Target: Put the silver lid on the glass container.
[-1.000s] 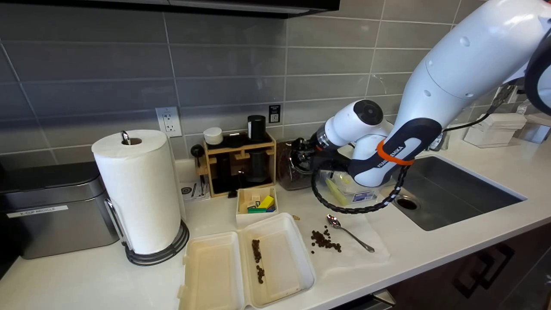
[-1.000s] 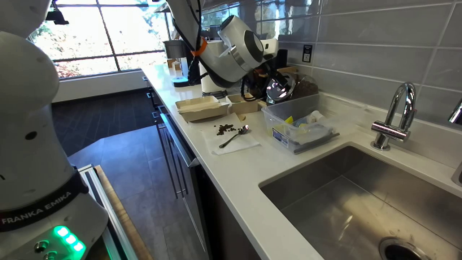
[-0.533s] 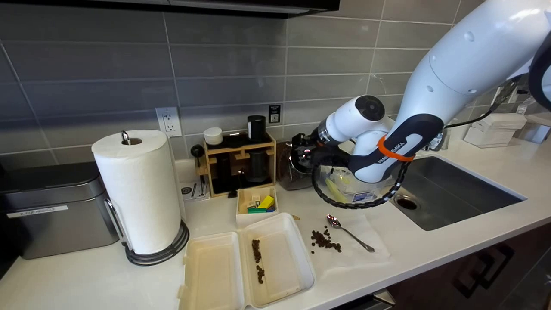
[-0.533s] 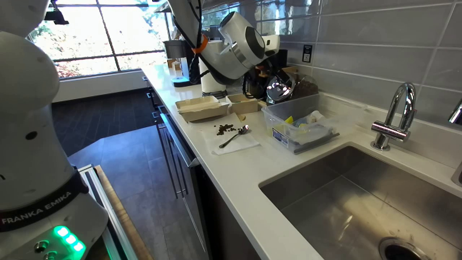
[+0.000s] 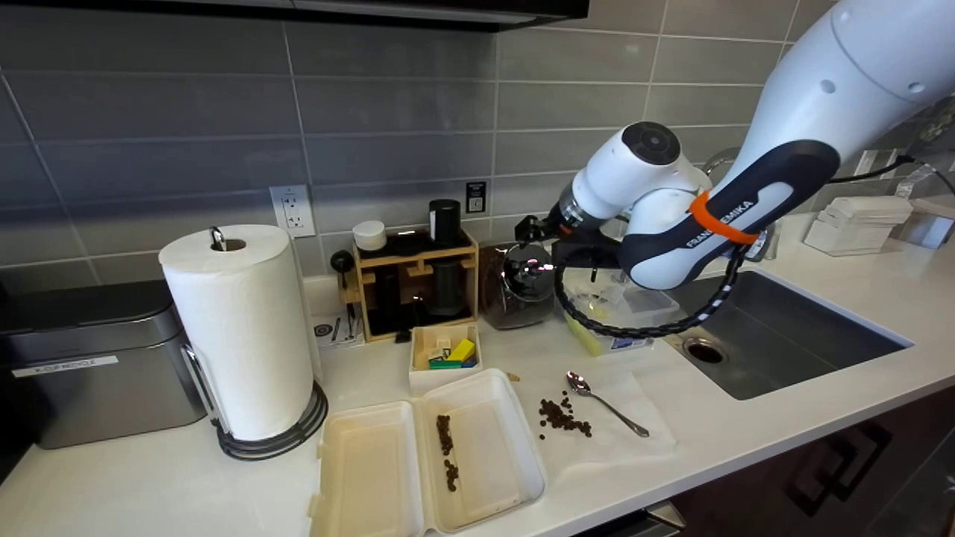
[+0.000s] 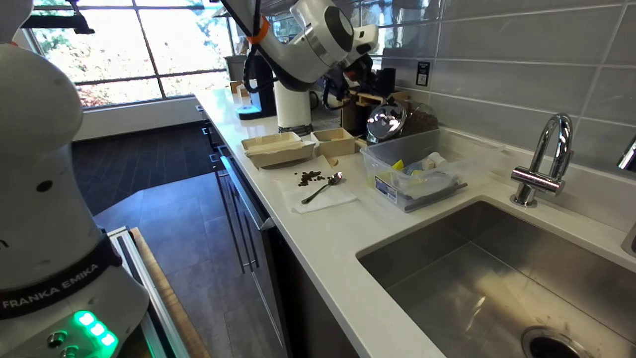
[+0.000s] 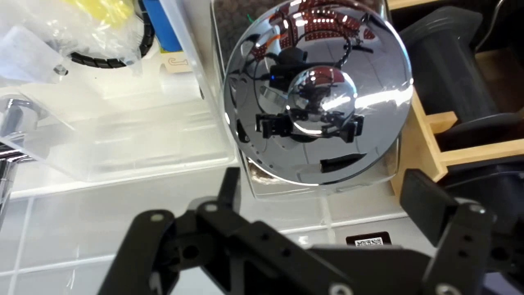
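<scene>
The silver lid (image 5: 528,270) is a shiny round disc with a round knob. It sits tilted over the slanted mouth of the glass container (image 5: 496,298), which holds dark beans. I cannot tell whether the lid is fully seated. In an exterior view the lid (image 6: 386,120) faces the sink side, with the glass container (image 6: 422,118) behind it. In the wrist view the lid (image 7: 262,98) covers most of the glass container (image 7: 278,184). My gripper (image 7: 328,190) is open and empty. In both exterior views the gripper (image 5: 548,233) (image 6: 375,87) is above the lid.
A wooden rack (image 5: 418,256) stands close beside the jar. A clear plastic bin (image 6: 397,164) with bags is on its sink side. A small white tub (image 5: 445,380), an open white tray (image 5: 485,462), a spoon (image 5: 608,406) and the sink (image 5: 783,335) are in front and aside.
My gripper was at the lid one second ago. It has risen and pulled back from it, uncovering the lid in one exterior view. The lid and the jar have not visibly moved.
</scene>
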`<state>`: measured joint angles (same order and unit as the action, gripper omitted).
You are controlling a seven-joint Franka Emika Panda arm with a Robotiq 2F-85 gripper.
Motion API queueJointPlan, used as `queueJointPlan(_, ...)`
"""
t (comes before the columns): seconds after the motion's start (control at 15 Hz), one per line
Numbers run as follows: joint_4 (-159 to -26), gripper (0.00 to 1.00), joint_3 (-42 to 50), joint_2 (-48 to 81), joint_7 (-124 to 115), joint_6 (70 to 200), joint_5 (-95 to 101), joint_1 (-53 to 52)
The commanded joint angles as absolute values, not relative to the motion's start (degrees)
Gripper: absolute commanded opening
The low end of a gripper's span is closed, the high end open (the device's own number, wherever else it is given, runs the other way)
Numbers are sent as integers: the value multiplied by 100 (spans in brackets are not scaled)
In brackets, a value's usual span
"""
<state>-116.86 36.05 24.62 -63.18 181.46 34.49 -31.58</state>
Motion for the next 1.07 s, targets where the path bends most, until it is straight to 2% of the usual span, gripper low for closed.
queueJointPlan(0.0, -12507, 100, 3293, 1298, -5598, 17469, 3787, -3158)
queueJointPlan(0.27, -13236, 100, 2539, 41, -4064, 16669, 3199, -2945)
queueJointPlan(0.47, -13528, 100, 2347, -865, -2917, 15262, 2125, -3155)
queueJointPlan(0.53, -13508, 100, 1305, -1043, -2536, 14803, 1731, -2153)
queueJointPlan(0.67, -13411, 100, 919, -1306, -2146, 13780, 1350, -1696)
queueJointPlan(0.73, -13311, 100, 1374, -1443, -2365, 13237, 1810, -1988)
queueJointPlan(0.8, -13217, 100, 531, -1076, -2368, 13887, 1502, -1316)
queueJointPlan(1.0, -13213, 100, 232, -1222, -2308, 13760, 1492, -941)
